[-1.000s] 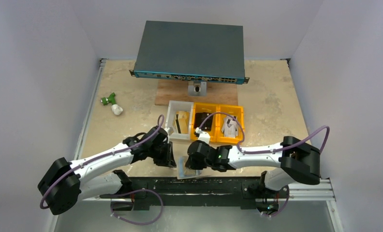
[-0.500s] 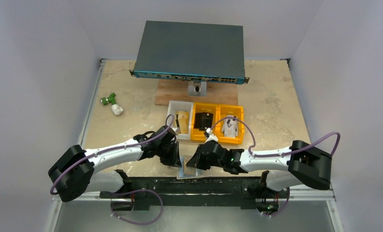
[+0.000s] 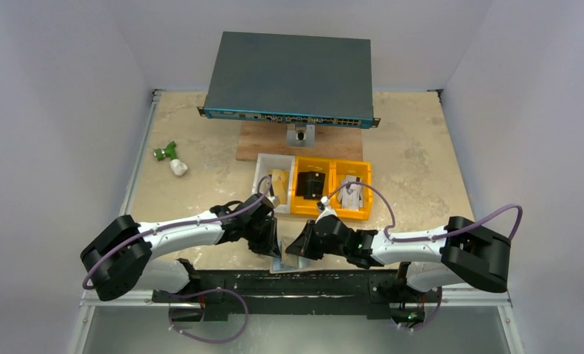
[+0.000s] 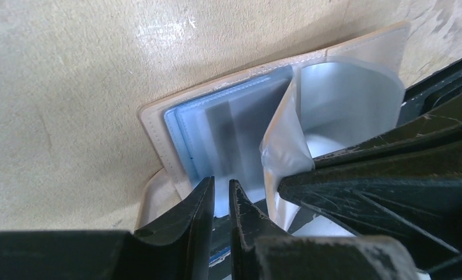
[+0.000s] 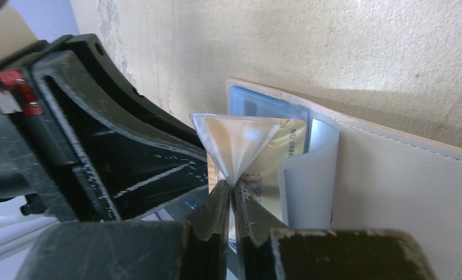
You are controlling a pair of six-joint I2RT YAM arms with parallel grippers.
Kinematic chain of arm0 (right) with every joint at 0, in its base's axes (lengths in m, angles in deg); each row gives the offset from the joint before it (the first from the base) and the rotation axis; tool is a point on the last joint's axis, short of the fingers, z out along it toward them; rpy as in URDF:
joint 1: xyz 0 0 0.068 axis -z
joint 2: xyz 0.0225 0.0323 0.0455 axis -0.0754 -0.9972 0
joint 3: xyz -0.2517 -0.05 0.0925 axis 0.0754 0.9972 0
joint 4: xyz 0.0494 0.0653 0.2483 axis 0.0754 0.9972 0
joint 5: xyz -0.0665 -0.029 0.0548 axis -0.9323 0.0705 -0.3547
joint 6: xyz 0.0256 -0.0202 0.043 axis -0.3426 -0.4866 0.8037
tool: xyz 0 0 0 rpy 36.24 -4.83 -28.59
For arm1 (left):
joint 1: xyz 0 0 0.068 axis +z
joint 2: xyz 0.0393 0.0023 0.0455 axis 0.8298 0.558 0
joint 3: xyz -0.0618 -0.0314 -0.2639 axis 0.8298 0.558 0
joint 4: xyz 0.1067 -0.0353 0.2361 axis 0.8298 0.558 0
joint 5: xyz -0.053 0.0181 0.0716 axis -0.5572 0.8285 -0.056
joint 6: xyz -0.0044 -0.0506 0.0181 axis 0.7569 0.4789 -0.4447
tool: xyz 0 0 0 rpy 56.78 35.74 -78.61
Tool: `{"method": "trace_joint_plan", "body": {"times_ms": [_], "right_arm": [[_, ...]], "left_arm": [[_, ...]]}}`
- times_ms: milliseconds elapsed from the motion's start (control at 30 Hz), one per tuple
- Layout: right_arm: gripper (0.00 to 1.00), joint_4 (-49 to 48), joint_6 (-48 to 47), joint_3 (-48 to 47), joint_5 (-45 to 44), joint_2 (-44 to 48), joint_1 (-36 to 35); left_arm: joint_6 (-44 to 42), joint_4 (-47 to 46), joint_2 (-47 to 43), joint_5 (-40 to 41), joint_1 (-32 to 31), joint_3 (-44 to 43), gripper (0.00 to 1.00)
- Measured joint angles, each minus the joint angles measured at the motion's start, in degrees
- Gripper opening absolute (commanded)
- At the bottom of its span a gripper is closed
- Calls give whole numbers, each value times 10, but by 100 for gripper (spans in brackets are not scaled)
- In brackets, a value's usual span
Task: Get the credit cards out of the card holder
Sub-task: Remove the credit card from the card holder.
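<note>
The card holder (image 3: 283,264) lies open at the table's near edge, tan outside (image 5: 392,175), pale blue inside (image 4: 228,122). My right gripper (image 5: 233,185) is shut on a clear plastic sleeve (image 5: 234,140) and holds it up off the holder; the sleeve (image 4: 339,99) bulges in the left wrist view. A cream credit card (image 5: 284,154) with printed digits shows behind the sleeve. My left gripper (image 4: 220,184) rests at the near edge of the blue pocket, its fingers a narrow gap apart. Whether they pinch anything is unclear. From above, the left gripper (image 3: 273,243) and right gripper (image 3: 295,249) nearly touch.
Behind the grippers stand a white bin (image 3: 263,184) and two orange bins (image 3: 302,206) with items in them. Farther back are a wooden board (image 3: 267,147) and a grey network switch (image 3: 289,74). A green and white object (image 3: 169,158) lies at the left. The black rail (image 3: 333,282) borders the holder.
My left gripper has slid right onto the card holder and its jaws have narrowed. The right arm has shifted a little to the right, its gripper still at the holder.
</note>
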Motion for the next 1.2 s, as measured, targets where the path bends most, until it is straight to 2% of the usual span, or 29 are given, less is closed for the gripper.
{"method": "trace_joint_plan", "body": {"times_ms": [167, 433, 600, 900, 1200], "right_arm": [[13, -10, 3, 0, 0, 2, 1], [41, 2, 2, 0, 1, 10, 1], [51, 55, -4, -14, -10, 34, 1], [50, 163, -7, -30, -53, 116, 1], [31, 274, -12, -46, -91, 131, 0]], "left_arm": [[7, -16, 16, -4, -9, -1, 13], [16, -41, 25, -7, -15, -11, 13], [19, -54, 39, -10, -18, -12, 13], [27, -60, 46, -17, -32, -27, 14], [28, -63, 82, -18, -60, -56, 14]]}}
